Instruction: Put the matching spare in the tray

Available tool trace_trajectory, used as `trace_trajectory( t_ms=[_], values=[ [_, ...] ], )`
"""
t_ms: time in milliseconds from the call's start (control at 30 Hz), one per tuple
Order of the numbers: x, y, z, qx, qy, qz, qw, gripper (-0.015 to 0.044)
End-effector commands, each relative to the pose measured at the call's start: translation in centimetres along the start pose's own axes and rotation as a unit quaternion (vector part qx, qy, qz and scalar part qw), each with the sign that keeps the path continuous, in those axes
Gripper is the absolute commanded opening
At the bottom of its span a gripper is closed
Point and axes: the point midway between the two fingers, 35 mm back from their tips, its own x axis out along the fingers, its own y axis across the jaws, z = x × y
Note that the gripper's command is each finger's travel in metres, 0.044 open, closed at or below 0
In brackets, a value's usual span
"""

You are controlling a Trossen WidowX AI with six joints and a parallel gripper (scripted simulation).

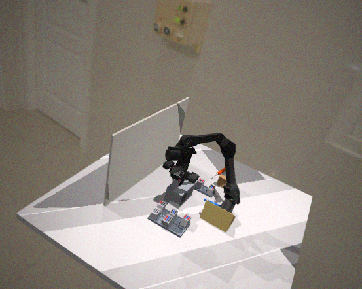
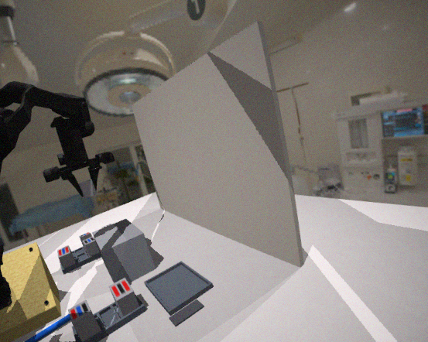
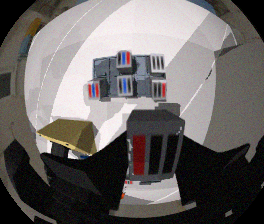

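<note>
Exterior view, left to right.

- Tan block with small dark holes (image 2: 25, 286) at the far left edge, on the white table top (image 2: 354, 271). A thin blue rod (image 2: 49, 328) lies beside its lower corner.
- Black parallel-jaw gripper (image 2: 88, 189) hangs high above the table, fingers pointing down. What sits between them is too small to make out from this side.
- Below it, a dark grey holder (image 2: 77, 253) carries two small blocks with red-and-blue striped tops.
- A nearer dark grey holder (image 2: 110, 313) carries one block with a red-and-black top and one with a blue-and-red top.
- Plain grey box (image 2: 129, 247) stands between the two holders, near the foot of the panel.
- Flat dark grey square tray (image 2: 178, 286) lies just right of the box, nothing in it.
- Tall grey upright panel (image 2: 218, 162) stands right of centre.

Wrist view.

- Tan block at the left.
- At centre, the gripper is clamped on a small grey spare block with red and black stripes (image 3: 155, 148). It is held off the table, dark fingers on either side.
- Beyond it, a holder with striped blocks (image 3: 126, 76).

Top view.

- Gripper above the grey box area. The tray cannot be made out from here.
</note>
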Motion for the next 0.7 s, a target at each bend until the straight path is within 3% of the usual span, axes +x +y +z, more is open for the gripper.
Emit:
trace_trajectory(
  t_ms=[0,667],
  values=[
    [-0.4,-1.9,-3.0,-0.001,-0.002,-0.005,1.000,0.0000],
    [-0.6,-6.7,-19.4,-0.003,0.018,-0.016,1.000,0.0000]
  ],
)
